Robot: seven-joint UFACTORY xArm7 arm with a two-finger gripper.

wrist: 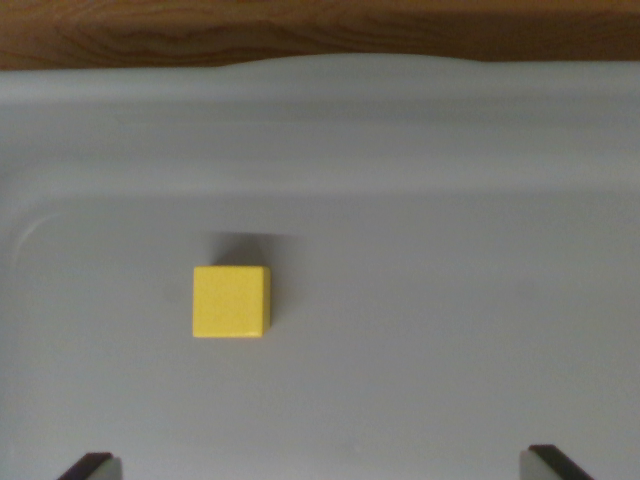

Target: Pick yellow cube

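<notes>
Cube (231, 301), yellow, edges square to frame, no long axis; tool (325, 462) spread wide, empty.

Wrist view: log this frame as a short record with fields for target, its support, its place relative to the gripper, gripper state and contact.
target: small yellow cube, sitting flat
support: pale grey tray, with a brown wooden surface beyond its far rim
place: left of centre in the wrist view, above the fingertips
gripper: open, only the two dark fingertips show at the bottom edge
contact: none, cube clear of both tips
</notes>
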